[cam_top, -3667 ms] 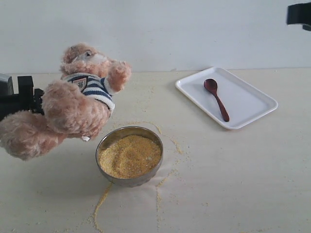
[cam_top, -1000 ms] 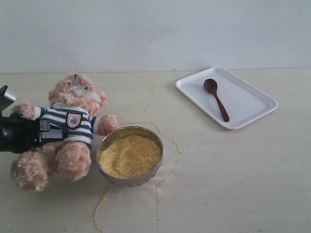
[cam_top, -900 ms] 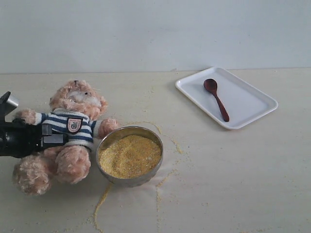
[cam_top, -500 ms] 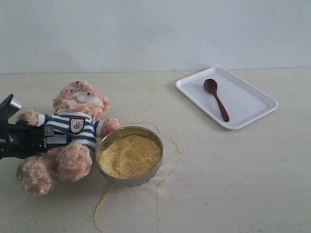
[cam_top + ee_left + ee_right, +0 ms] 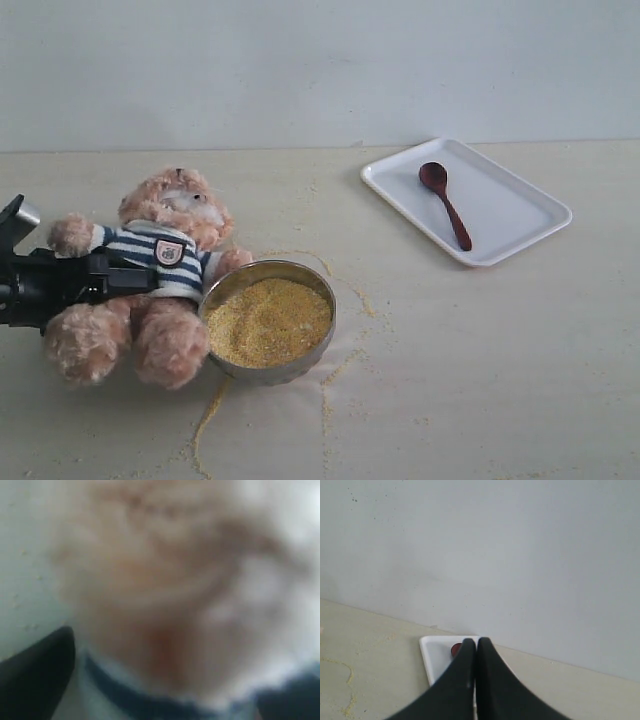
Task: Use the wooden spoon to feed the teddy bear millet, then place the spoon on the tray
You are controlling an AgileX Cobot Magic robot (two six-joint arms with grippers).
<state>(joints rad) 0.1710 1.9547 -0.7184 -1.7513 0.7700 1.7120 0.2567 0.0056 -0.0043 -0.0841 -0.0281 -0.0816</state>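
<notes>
At the left end of the desk, the teddy bear sits upright beside the metal bowl, with the left hand at its flank.

One black finger reaches across the bear's striped middle. In the left wrist view a finger stands far off to one side and blurred fur fills the rest, so I cannot tell whether that hand grips the bear or has let go. The bear's paw touches the bowl's rim. The millet fills the bowl, and loose trails lie on the desk around it. Well apart, the wooden spoon lies inside the tray. The right hand is closed on nothing, in front of the tray.
</notes>
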